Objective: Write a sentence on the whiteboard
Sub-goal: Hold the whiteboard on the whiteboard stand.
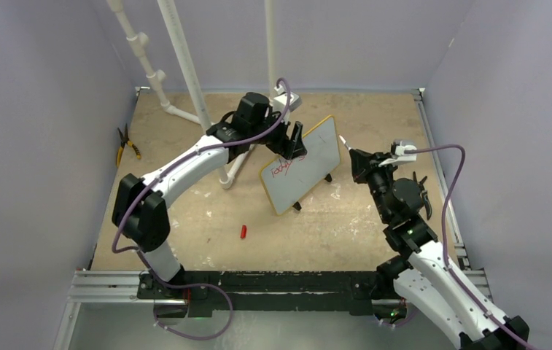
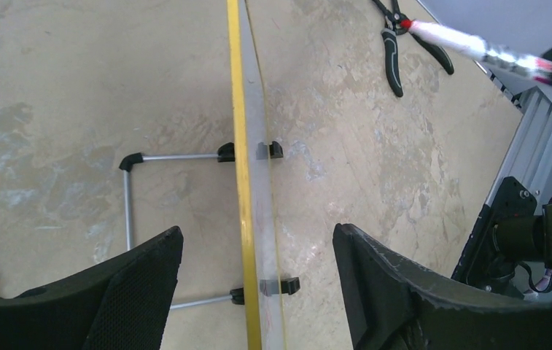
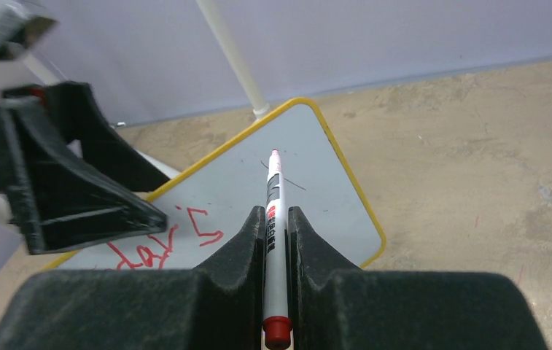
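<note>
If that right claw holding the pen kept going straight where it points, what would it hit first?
The right gripper has a marker sticking out ahead, so its tip would likely meet the whiteboard first, on the bare face right of the red writing. The remaining gap is hard to judge.

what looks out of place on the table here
A small red piece, likely the cap of the marker, lies loose on the table before the whiteboard; yellow-handled pliers sit by the left wall, unrelated to writing.
</note>
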You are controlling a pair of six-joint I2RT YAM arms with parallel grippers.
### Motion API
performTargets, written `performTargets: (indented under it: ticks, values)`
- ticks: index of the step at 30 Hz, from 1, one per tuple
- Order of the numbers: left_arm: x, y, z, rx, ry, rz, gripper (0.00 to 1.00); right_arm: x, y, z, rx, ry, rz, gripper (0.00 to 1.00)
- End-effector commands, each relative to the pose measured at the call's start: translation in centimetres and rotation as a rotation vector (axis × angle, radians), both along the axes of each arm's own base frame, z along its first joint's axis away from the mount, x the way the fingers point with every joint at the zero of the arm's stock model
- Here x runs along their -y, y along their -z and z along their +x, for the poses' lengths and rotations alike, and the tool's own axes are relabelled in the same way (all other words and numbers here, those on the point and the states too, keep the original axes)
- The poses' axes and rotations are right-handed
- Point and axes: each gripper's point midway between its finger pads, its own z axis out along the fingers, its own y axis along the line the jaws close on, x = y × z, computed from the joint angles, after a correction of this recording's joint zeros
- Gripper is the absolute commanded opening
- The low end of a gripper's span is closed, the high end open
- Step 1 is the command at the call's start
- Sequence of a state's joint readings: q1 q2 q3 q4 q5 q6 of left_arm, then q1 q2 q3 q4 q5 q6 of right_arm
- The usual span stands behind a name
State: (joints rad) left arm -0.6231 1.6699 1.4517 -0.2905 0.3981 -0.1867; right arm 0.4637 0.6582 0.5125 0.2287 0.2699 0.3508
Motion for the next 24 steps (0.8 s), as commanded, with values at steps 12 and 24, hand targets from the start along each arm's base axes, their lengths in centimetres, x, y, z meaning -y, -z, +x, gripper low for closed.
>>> performTargets:
  ticks: [12,24]
  values:
    - [4.4,1.4,1.0,-0.04,0.128,-0.012,0.2,0.9,-2.2,-2.2,0.05,-0.012,0.024,0.0]
    - [3.4,5.5,-2.0,-0.164,0.253,0.075,0.0,0.2,-3.8,-3.3,0.094,-0.075,0.032,0.0]
